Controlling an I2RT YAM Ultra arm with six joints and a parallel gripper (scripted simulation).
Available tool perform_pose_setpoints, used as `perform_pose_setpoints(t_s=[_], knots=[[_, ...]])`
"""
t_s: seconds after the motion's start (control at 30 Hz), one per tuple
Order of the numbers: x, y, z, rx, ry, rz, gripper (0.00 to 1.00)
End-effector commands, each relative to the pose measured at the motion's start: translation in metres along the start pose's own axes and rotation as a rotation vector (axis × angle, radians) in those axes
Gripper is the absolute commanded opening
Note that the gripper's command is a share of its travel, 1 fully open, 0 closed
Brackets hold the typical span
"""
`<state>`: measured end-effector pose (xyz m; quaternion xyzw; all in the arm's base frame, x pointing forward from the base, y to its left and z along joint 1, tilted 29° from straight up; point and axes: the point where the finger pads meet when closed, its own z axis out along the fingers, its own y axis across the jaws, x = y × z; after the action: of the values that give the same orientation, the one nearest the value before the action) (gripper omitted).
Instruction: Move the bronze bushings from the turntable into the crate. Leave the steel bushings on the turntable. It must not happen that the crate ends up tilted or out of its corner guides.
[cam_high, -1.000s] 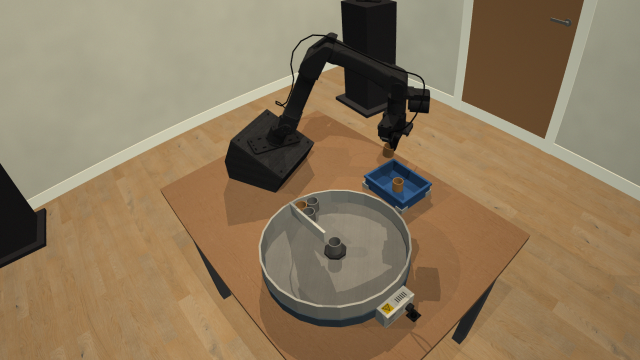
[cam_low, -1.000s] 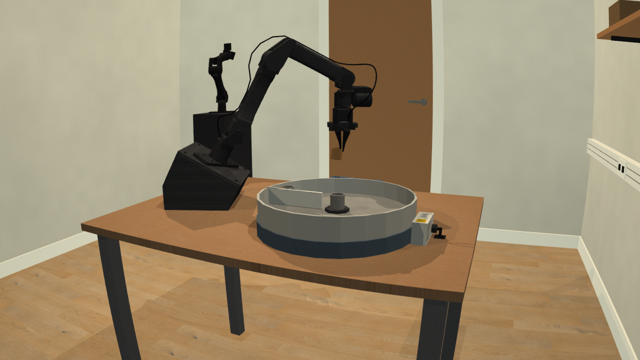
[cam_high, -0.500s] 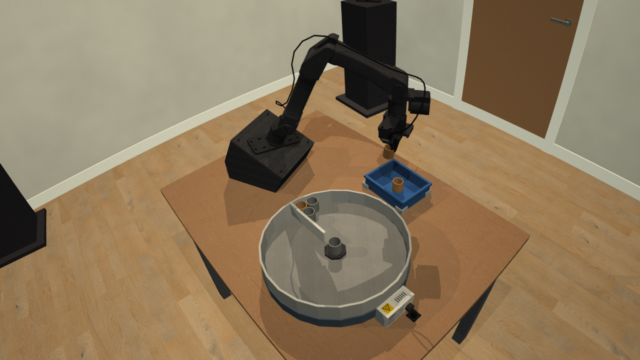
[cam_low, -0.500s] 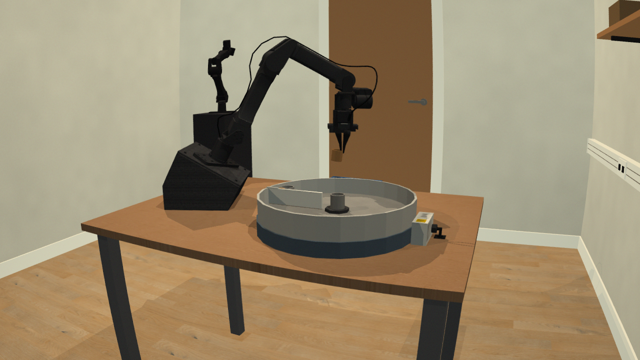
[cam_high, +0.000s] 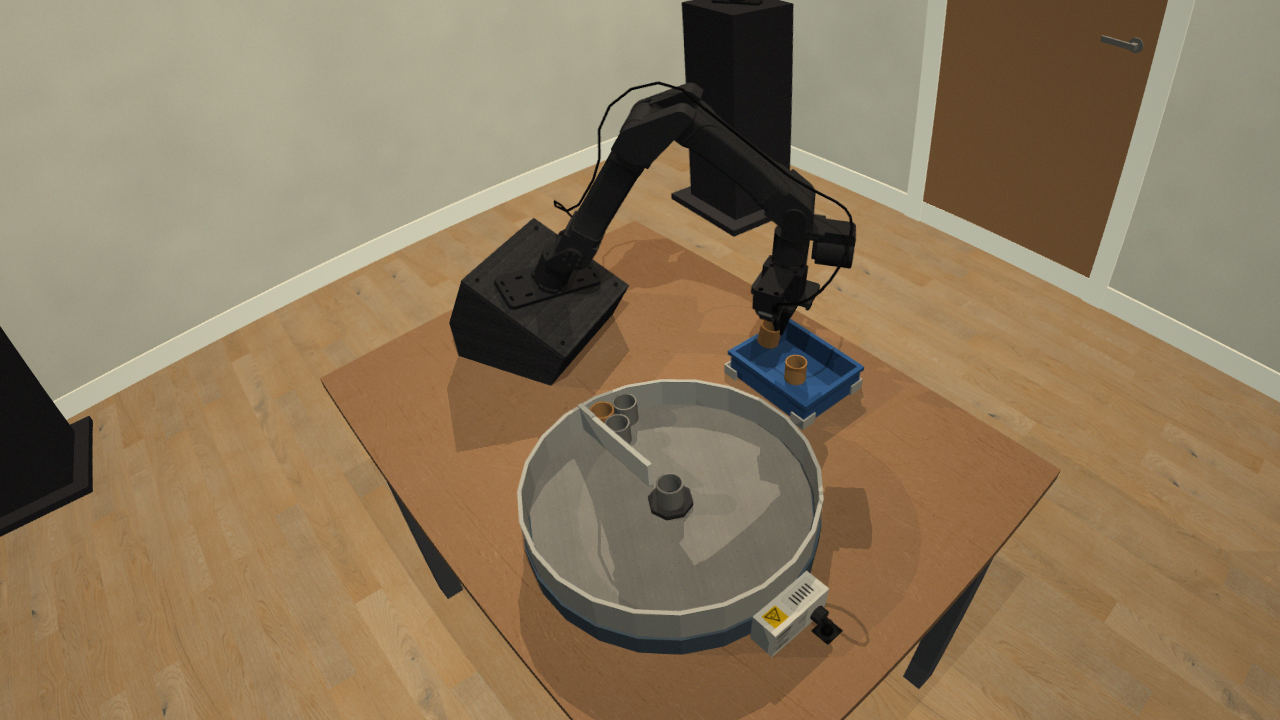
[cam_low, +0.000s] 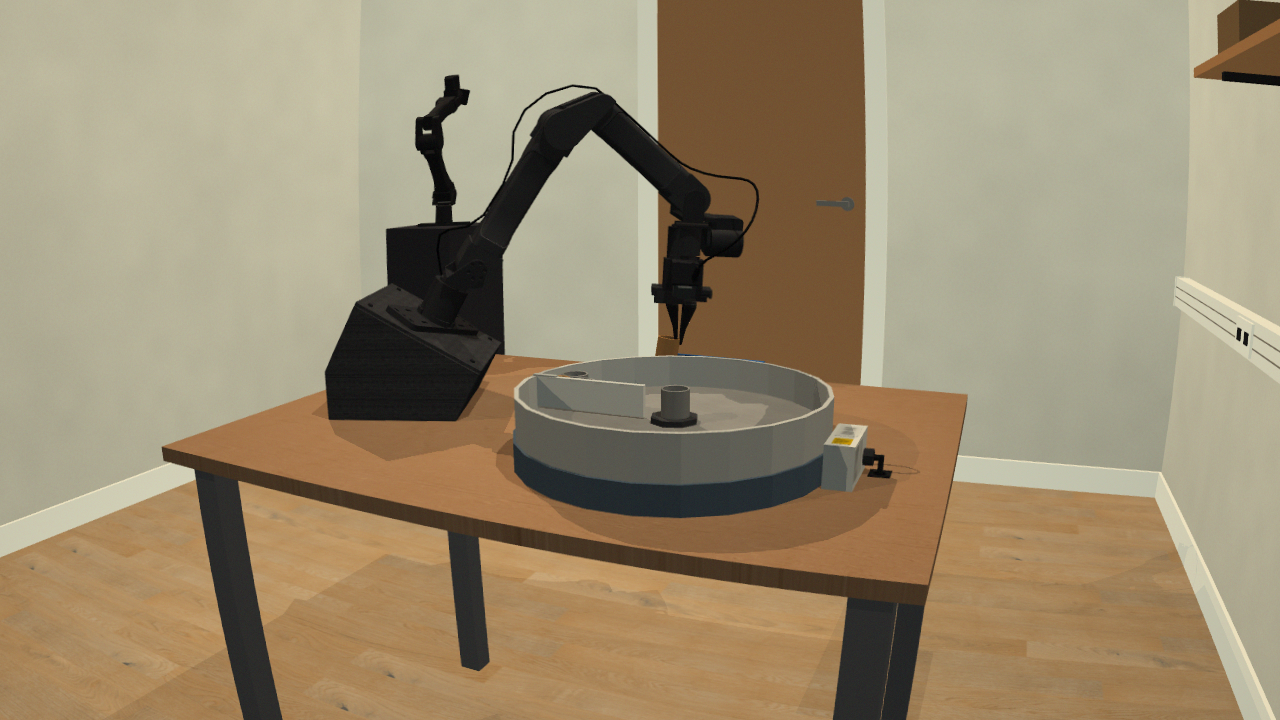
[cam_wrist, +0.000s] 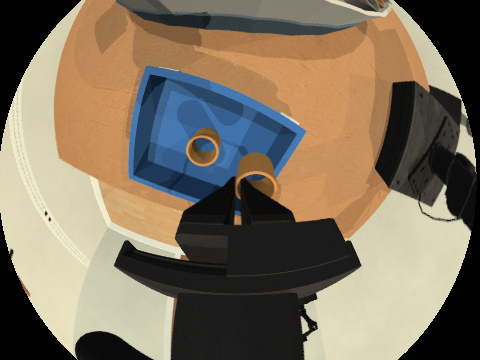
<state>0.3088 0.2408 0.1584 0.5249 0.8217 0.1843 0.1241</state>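
Top view: I look from left to right over the brown wooden bench (cam_high: 402, 394) (cam_low: 358, 483) (cam_wrist: 90, 100). Nearer its left corner than the crate is, the big round grey turntable (cam_high: 671, 622) (cam_low: 671, 456) (cam_wrist: 280, 22) has one short orange-brown bronze bushing (cam_high: 601, 410) (cam_wrist: 382, 3) by its flat pale divider (cam_high: 617, 447) (cam_low: 590, 396). Two grey steel bushings (cam_high: 624, 402) (cam_low: 575, 374) (cam_wrist: 367, 4) are close to it and should stay there. If I bump them later, they could block my fingers or get picked by mistake.

By the bench's far right edge, my black gripper (cam_high: 776, 324) (cam_low: 678, 340) (cam_wrist: 237, 182) pinches the thin wall of a bronze tube bushing (cam_high: 768, 336) (cam_low: 666, 344) (cam_wrist: 257, 164). It hangs at the crate's side nearest the far corner. If I go down too close to the side, it could hit the rim and tip the blue plastic crate (cam_high: 769, 383) (cam_low: 747, 360) (cam_wrist: 135, 115) or push it out of its white corner guides (cam_high: 802, 419) (cam_wrist: 291, 118). The loose bronze bushing (cam_high: 795, 370) (cam_wrist: 216, 137) inside could get knocked if I swing across.

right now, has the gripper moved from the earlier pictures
Yes. In the top view the gripper is lower, toward the crate; its held bushing hung beyond the crate's rim and now overlaps it.
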Motion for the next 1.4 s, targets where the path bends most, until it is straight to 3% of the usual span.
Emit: perform_pose_setpoints(t_s=[0.0, 1.37], knots=[[0.0057, 0.0283, -0.023, -0.12, 0.038, 0.003, 0.0], [0.0064, 0.0251, -0.0206, -0.114, 0.031, 0.003, 0.0]])
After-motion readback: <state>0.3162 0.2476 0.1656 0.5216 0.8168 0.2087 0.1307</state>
